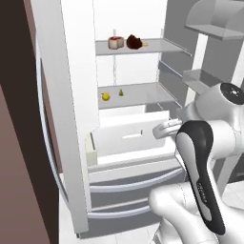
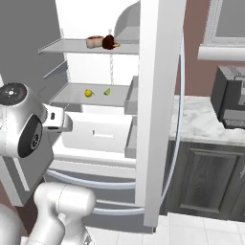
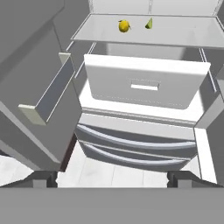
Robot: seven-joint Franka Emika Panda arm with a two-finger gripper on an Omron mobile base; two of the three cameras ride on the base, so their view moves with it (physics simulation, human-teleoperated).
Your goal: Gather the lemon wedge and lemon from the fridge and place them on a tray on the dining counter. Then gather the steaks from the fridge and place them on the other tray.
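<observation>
The fridge stands open in front of me. On its middle shelf (image 1: 143, 95) lie a small yellow lemon (image 1: 106, 96) (image 2: 88, 93) (image 3: 124, 26) and, to its right, a green-yellow lemon wedge (image 1: 121, 92) (image 2: 107, 91) (image 3: 149, 23). Two steaks sit on the shelf above: a pale pink one (image 1: 116, 42) (image 2: 94, 41) and a dark red one (image 1: 134, 42) (image 2: 110, 42). My gripper (image 3: 112, 180) is open and holds nothing. It hangs well short of the shelves, below the lemon's height, pointing at the fridge. The trays and dining counter are out of view.
A white drawer (image 3: 144, 85) juts out under the lemon shelf, with freezer drawers (image 3: 135, 146) below. Door bins (image 3: 48, 96) flank the opening on both sides. The open right door (image 2: 155, 110) stands edge-on beside a marble counter (image 2: 201, 122) carrying a dark appliance (image 2: 232, 98).
</observation>
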